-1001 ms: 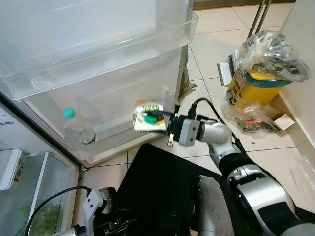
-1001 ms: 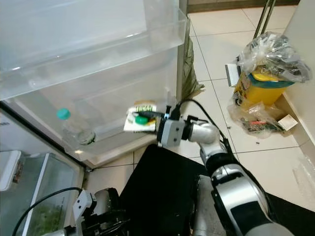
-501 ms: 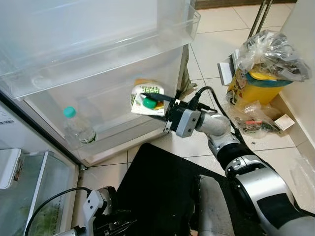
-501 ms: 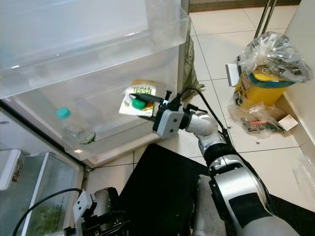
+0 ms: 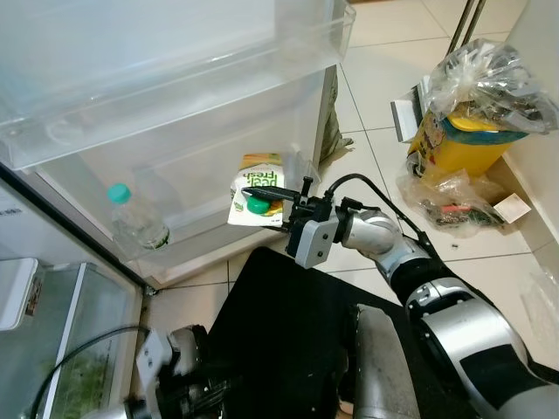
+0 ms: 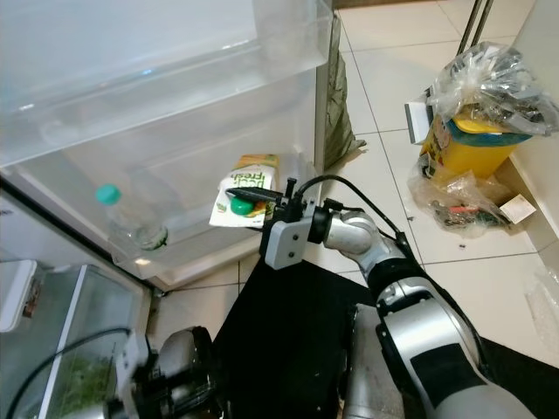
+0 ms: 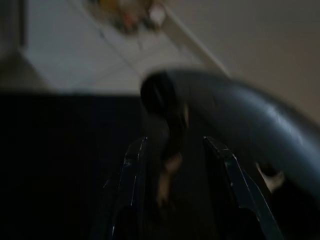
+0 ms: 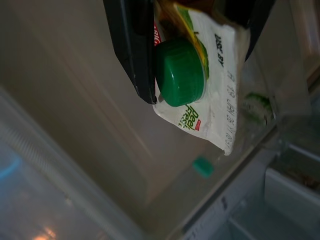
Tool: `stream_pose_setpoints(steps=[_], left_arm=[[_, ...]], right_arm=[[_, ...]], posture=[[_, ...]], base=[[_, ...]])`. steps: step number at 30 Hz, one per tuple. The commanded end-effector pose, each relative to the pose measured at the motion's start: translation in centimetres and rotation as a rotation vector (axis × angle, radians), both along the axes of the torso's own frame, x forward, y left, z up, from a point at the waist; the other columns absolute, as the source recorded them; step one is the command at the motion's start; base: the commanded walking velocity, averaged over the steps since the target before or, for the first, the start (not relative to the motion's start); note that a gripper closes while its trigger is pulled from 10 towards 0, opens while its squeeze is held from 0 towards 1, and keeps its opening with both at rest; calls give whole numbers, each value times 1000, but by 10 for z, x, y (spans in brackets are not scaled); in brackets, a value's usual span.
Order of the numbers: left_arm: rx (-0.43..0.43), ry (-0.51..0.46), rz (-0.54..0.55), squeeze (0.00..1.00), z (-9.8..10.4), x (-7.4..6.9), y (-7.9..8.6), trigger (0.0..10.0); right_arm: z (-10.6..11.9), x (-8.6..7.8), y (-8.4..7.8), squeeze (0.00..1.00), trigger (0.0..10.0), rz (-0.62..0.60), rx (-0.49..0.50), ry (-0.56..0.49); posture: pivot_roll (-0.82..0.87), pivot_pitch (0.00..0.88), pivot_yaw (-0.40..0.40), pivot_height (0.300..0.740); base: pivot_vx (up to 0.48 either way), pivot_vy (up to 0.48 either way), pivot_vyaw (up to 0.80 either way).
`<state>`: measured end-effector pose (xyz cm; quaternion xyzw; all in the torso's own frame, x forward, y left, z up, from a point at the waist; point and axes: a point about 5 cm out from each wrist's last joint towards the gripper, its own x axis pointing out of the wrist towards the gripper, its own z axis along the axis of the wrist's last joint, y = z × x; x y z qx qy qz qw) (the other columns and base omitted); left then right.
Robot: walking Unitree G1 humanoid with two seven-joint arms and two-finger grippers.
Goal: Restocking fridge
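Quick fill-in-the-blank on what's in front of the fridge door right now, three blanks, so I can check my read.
The right gripper is shut on a juice pouch with a ____ cap.
In the lower door shelf stands a clear bottle with a ____ cap.
On the tiled floor beside the fridge sits a ____ bin under a plastic bag.

Missing words: green; teal; yellow

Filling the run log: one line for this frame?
task: restock fridge | right gripper: shut on carton, at door shelf | bottle in shelf | left gripper: moving
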<state>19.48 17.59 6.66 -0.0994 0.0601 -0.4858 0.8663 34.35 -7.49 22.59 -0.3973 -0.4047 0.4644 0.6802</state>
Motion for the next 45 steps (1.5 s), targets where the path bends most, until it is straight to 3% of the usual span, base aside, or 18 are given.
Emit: stream_pose_setpoints(steps=[1,6,17,28,35,38,45], left_arm=[[-27,-2,36,0,6,1,6,10000],[-57,-51,62,0,23,8,8,10000],[-54,-30,66,0,28,0,15,10000],[-45,-14,84,0,28,-5,18,10000],[-61,-5,86,0,23,-3,9,10000],[-68,-4,87,0,20,2,5,10000],[-82,-2,83,0,15,10,-2,10000]], right_arm=[[-4,-2,3,0,10000,8,-17,-19],[-7,1,-2,0,10000,-48,-31,-45],[0,15,-14,0,10000,-199,-22,-76],[17,30,-25,0,10000,-358,105,-60],[57,46,-39,0,10000,-453,428,84],[64,53,-51,0,10000,-508,476,160],[57,58,-68,0,10000,-563,444,261]], posture=[[165,420,60,450],[159,421,58,450],[165,420,55,450],[176,423,48,450],[153,399,29,450],[130,382,23,450],[91,347,11,450]], base=[[0,0,0],[0,0,0],[0,0,0],[0,0,0],[0,0,0],[0,0,0],[0,0,0]])
